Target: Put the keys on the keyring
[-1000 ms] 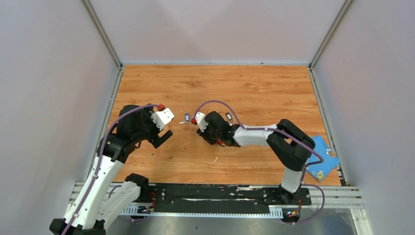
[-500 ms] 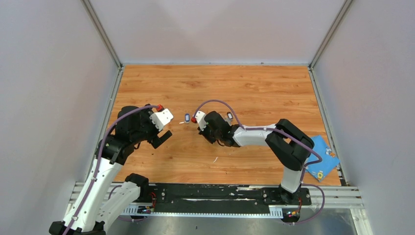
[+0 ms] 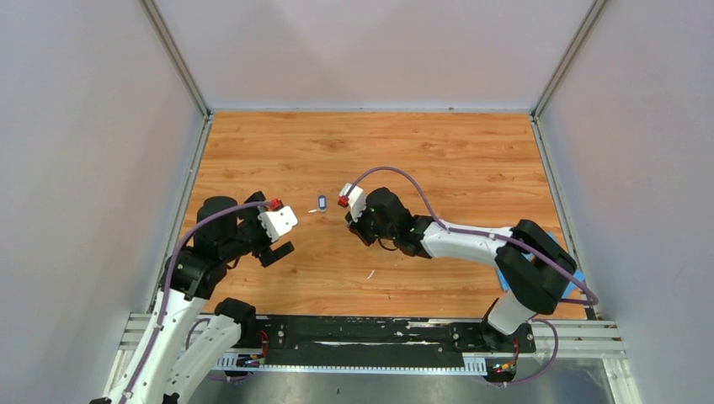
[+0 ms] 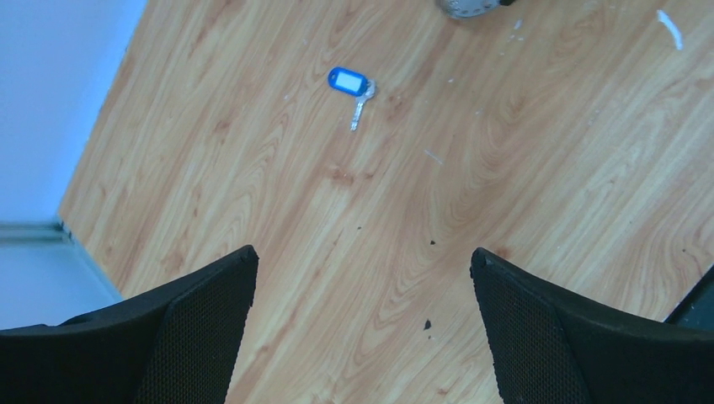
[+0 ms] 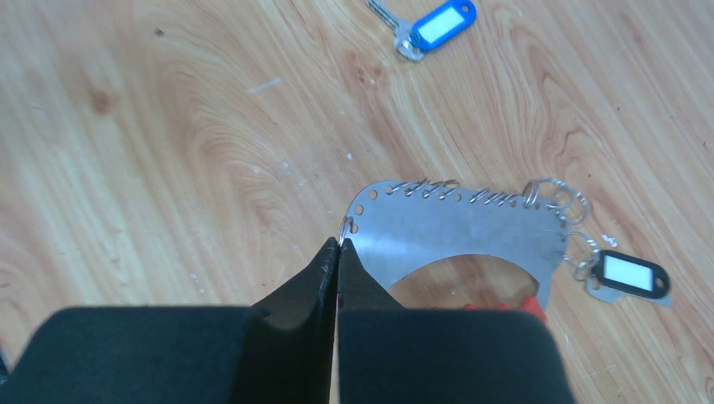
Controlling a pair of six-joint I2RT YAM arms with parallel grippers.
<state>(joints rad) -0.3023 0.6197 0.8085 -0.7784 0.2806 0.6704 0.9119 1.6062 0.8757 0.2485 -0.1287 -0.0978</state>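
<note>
wood-grain table [image 3: 438, 151] inside pale grey walls [image 3: 370, 50], both arms reaching in from the near edge.

right gripper [image 5: 338, 246]: fingers pressed fully together, no gap. the tips sit right at the left corner of the keyring [image 5: 455, 227], a flat grey metal crescent plate with a row of small wire rings along its outer edge and a red part showing at its inner side. the tips touch the corner next to the end ring, but i cannot tell whether the plate is actually pinched. the keyring is near table centre, mostly hidden under the right wrist in the top view.

black key [image 5: 627, 273], a black oval tag with a white label and a small silvery bit: at the right end of the plate, seemingly linked through a short chain of wire rings there.

blue key [image 3: 322, 203], a blue oval tag with a white label and a silvery blade: lying loose on the table between the two grippers, apart from the keyring and touching nothing else. in the left wrist view it sits ahead of the fingers, well clear of them.

left gripper [image 4: 362, 257]: fingers spread wide with nothing between them, hovering over bare wood left of the blue key.

also there: a small white scrap [image 3: 369, 273] on the wood nearer the bases, and a blue cloth [image 3: 579, 278] at the right table edge, mostly behind the right arm.
</note>
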